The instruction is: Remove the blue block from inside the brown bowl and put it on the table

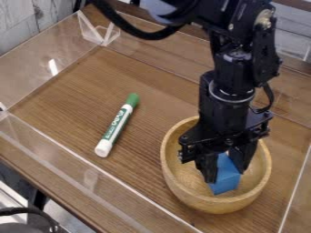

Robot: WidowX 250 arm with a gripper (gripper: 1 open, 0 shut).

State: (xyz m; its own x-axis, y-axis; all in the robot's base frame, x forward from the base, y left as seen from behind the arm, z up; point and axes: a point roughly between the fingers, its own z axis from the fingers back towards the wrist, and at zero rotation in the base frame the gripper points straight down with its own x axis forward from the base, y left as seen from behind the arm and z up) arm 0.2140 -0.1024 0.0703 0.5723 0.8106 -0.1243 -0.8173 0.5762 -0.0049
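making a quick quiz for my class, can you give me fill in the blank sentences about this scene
1. The blue block sits inside the ____ bowl.
2. The gripper is shut on the ____ block.
3. The marker lying on the table has a ____ cap.
4. The gripper points straight ____ into the bowl.

Missing words: brown; blue; green; down
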